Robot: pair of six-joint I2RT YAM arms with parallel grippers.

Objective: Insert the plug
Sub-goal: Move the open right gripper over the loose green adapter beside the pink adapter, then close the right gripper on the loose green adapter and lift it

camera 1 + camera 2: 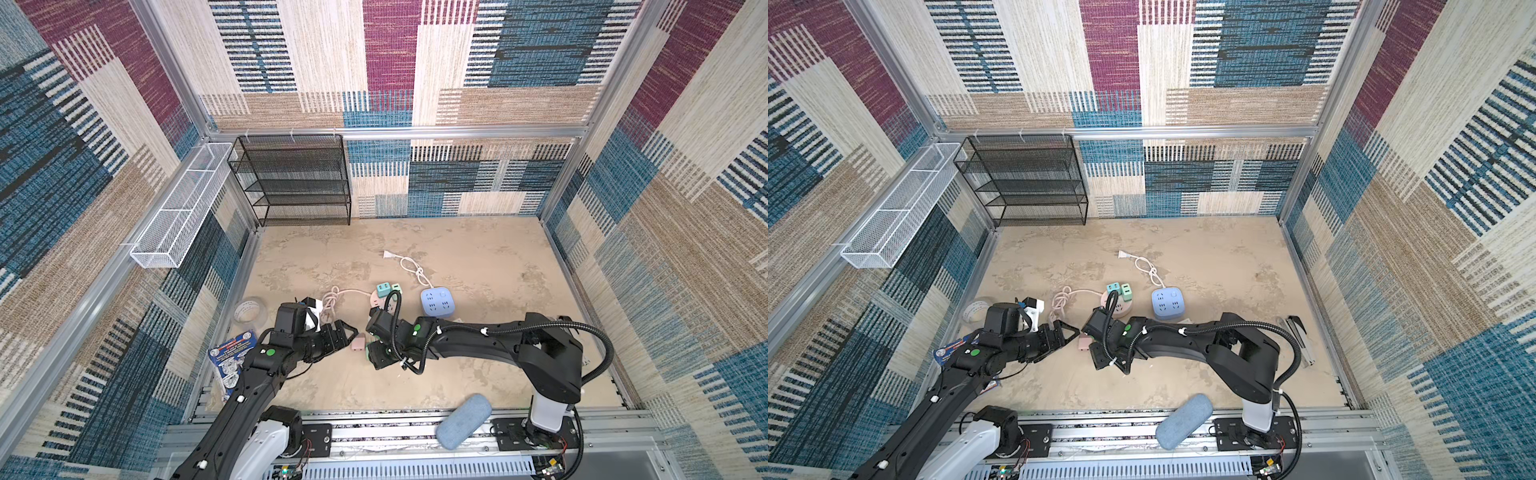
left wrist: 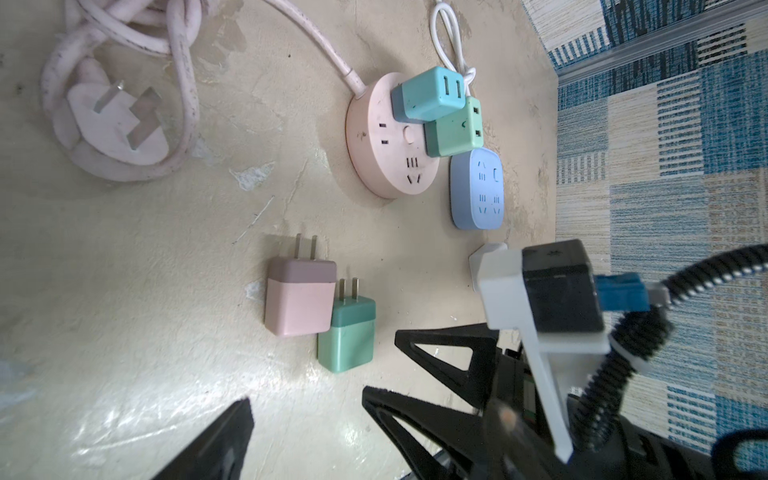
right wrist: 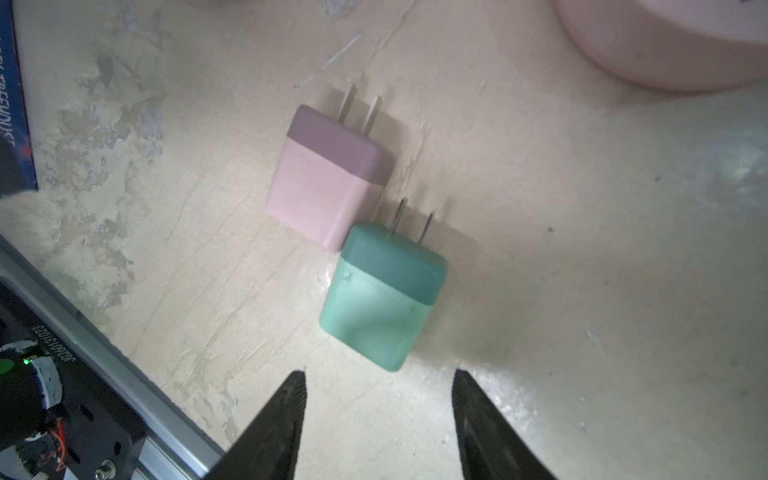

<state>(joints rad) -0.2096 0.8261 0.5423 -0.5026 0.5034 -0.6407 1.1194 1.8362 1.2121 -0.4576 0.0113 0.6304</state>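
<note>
Right gripper (image 3: pixel 378 374) is half-open and empty, just short of the green plug (image 3: pixel 382 299); left gripper (image 1: pixel 348 332) is wide, empty. I'd grab the green one squarely by its sides and not nudge the pink plug (image 3: pixel 328 178) touching it.

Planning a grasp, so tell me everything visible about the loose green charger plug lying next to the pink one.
The green charger plug is a rounded matte plastic block: pale mint body, darker teal cap, two flat metal prongs. It lies flat on the table, unplugged, its cap corner touching the pink plug. The open right gripper sits just behind its base, apart from it.
</note>
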